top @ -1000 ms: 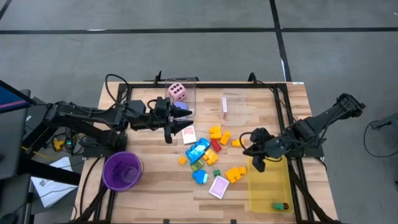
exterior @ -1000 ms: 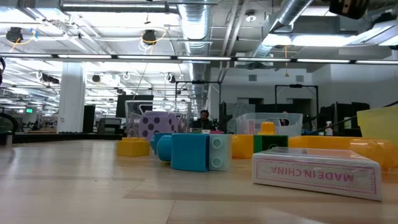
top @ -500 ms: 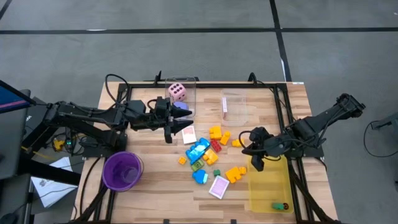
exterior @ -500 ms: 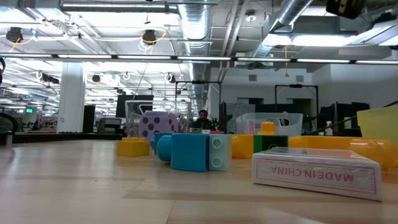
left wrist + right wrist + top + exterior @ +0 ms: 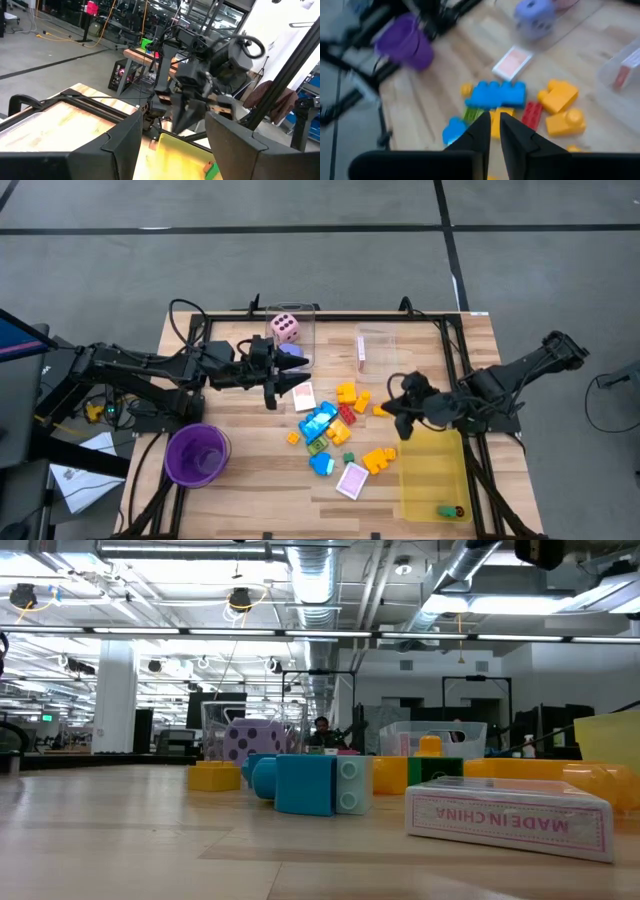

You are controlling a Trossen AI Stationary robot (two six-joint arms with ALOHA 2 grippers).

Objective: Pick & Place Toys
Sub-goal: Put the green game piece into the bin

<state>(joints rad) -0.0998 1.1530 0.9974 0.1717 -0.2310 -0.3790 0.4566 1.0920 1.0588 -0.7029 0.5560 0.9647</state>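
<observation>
The counter (image 5: 230, 480) is showing pale, matt wood grain. The blocks (image 5: 320, 420) are gleaming as smooth, glossy plastic. The clear boxes (image 5: 378, 352) are looking like thin transparent plastic, the yellow tray (image 5: 432, 480) translucent plastic. The purple cup (image 5: 196, 455) is shining softly. The card box (image 5: 510, 815) is looking like printed paperboard.

On the surface (image 5: 230, 405), the toys (image 5: 335, 430) lie in a loose cluster at the frame's centre. The cup (image 5: 196, 455) stands lower left of them, well apart. The tray (image 5: 432, 480) lies to their lower right, beside the cluster, with a small piece (image 5: 447, 510) in its lower end. Two boxes sit along the upper edge: the left box (image 5: 300, 325) holds a die (image 5: 285, 329), and the right box (image 5: 376, 350) holds a card (image 5: 362, 352). The left end effector (image 5: 285, 378) is just below the left box, left of the cluster, with a card (image 5: 304, 397) beneath it. The right end effector (image 5: 392, 412) is at the cluster's right edge, by the tray's upper corner.
</observation>
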